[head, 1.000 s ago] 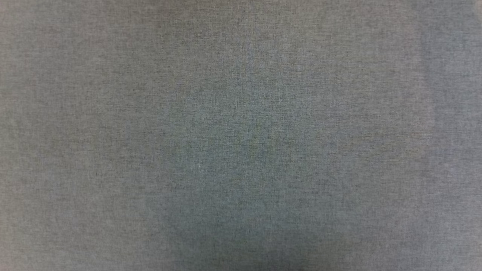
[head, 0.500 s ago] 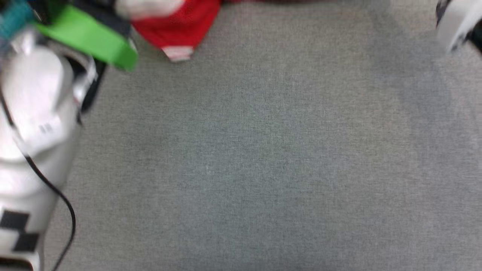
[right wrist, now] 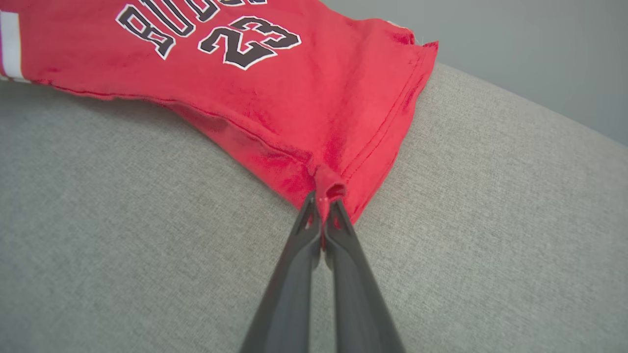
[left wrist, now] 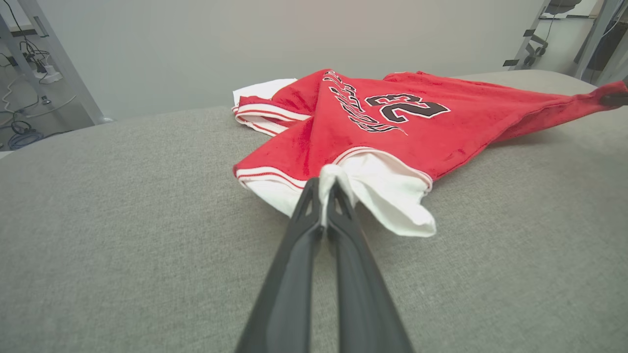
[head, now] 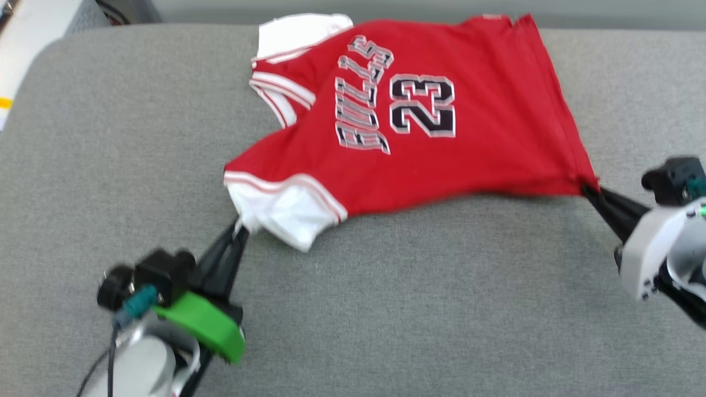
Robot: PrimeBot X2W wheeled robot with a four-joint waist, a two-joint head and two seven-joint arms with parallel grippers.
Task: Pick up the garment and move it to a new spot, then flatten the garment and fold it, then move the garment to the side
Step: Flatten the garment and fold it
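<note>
The left tool (head: 240,229) reaches in from 7 o'clock in the head view, its two long dark fingers slanting up toward 1 o'clock from a wrist with a green collar (head: 204,325) and a black camera block (head: 165,270). Its fingers are pressed together on a bunched pinch of white sleeve (head: 287,212). In the left wrist view the left tool (left wrist: 326,189) has the white cloth squeezed between its tips, and the sleeve (left wrist: 387,196) hangs off toward 4 o'clock.

The right tool (head: 587,190) comes in from 4 o'clock in the head view. Its fingers point toward 10 o'clock from a white housing (head: 656,248). It is closed tight on the red hem corner. In the right wrist view the right tool (right wrist: 321,198) nips a small fold of red fabric, with the hem edge running away toward 1 o'clock.

There is one garment (head: 474,138), red, spread across the far middle of the grey fabric surface (head: 386,309) and stretched between the two tools. The edge nearest the robot is pulled taut and, in the wrist views, raised a little above the surface. It has two white sleeves, the held one at 7 o'clock and a second sleeve (head: 300,33) at 11 o'clock. Each has red-and-white striped trim. One line of "BULLS" lettering (head: 361,94) and one number, 23 (head: 422,105), lie face up and read sideways.
</note>
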